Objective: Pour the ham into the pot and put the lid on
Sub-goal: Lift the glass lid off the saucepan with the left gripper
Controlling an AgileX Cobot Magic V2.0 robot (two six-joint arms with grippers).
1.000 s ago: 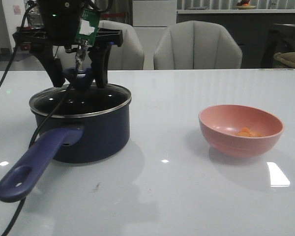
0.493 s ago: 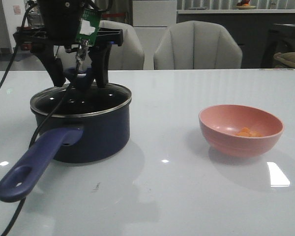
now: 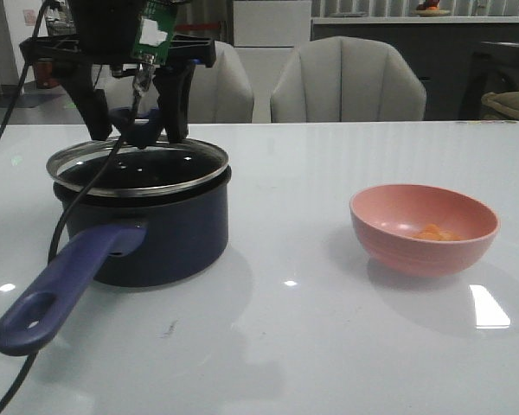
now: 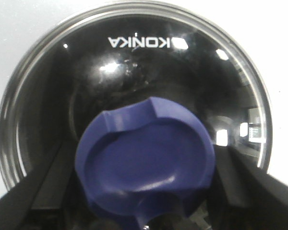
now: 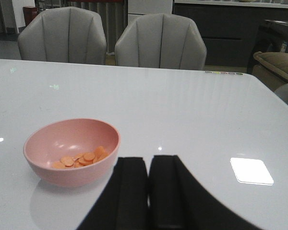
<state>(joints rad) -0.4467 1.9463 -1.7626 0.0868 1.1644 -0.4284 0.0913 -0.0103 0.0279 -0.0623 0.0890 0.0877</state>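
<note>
Lifting clear, the left gripper (image 3: 137, 130) is clamping the lid (image 3: 138, 169) by its knob between its fingers, raising it off the pot (image 3: 147, 229) below. The ham (image 5: 81, 159) is waiting beyond the right gripper (image 5: 149, 191), fingers together, empty.

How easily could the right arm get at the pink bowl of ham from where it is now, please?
Probably easily: the right gripper hangs shut and empty just short of the pink bowl holding the ham, with only bare table between them.
</note>
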